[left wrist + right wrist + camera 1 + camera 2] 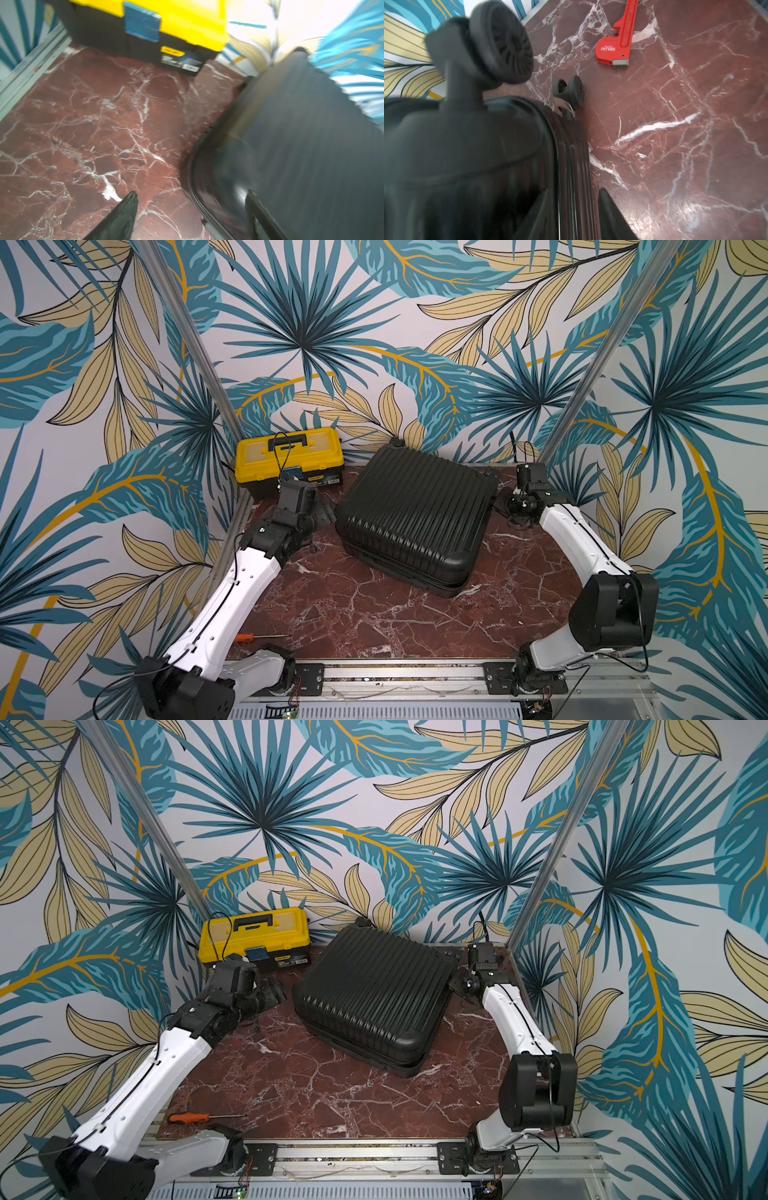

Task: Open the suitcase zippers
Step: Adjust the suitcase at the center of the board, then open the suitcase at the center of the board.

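I am at the approach step: the suitcase (415, 514) lies shut and flat, skewed, in the middle of the table (374, 622), and as far as I can judge the zippers (571, 172) are not yet run open. My left gripper (191, 193) hangs spread wide and empty just beside the case's left corner. My right gripper (574, 191) straddles the edge seam by the wheels, jaws partly apart; I cannot tell whether it pinches anything. Next I must find a pull, which I cannot pick out here, then pinch it and draw it along the seam. My count: one suitcase, two wheels (502, 41) in the right wrist view, one toolbox (289, 460), one screwdriver (249, 637), one wrench (618, 41), two grippers.
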`<state>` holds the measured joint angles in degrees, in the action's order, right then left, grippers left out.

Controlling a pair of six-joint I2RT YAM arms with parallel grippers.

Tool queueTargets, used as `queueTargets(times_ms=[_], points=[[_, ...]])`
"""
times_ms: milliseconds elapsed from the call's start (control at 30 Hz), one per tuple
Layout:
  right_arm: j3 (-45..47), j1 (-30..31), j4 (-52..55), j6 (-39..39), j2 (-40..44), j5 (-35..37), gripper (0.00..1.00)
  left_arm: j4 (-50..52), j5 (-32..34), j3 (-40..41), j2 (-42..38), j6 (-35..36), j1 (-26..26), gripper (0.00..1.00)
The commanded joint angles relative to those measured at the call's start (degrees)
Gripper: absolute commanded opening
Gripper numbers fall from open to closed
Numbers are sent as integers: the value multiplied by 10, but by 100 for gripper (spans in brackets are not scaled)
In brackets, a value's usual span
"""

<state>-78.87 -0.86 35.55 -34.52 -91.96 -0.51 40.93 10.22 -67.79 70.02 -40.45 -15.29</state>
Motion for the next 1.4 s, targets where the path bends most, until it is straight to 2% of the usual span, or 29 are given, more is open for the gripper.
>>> queueTargets(times_ms=[0,100,233,333,467,533,633,733,867,933,1033,1067,1233,1367], points=[[-62,10,6,18,-41,-86,40,-35,-13,-23,68,-22,25,80],[-113,8,31,30,-82,-124,40,-48,-35,-64,147,-12,35,79],[-128,8,27,41,-104,-163,40,-48,-115,-107,212,-10,41,78],[-149,8,26,53,-132,-216,41,-60,-154,-84,202,-28,37,76],[-198,8,41,60,-189,-287,40,-106,-201,-7,152,-49,18,75],[-215,8,59,61,-197,-281,37,-116,-205,20,125,-55,2,75],[-162,4,33,44,-139,-191,37,-114,-169,47,79,-46,1,77],[-74,-11,-2,-5,-60,-129,25,-111,-88,72,32,-50,28,78],[70,-17,-69,-58,42,-124,0,-104,-83,98,11,-65,86,74],[127,-17,-92,-73,76,-148,0,-115,-120,118,20,-78,109,70],[188,-17,-109,-73,115,-195,0,-193,-261,174,49,-100,147,63],[204,-17,-118,-72,125,-216,0,-226,-309,193,62,-112,157,56],[276,-16,-178,-97,159,-332,0,-357,-383,254,97,-139,159,21],[314,-15,-225,-125,177,-390,0,-418,-418,280,102,-150,159,1]])
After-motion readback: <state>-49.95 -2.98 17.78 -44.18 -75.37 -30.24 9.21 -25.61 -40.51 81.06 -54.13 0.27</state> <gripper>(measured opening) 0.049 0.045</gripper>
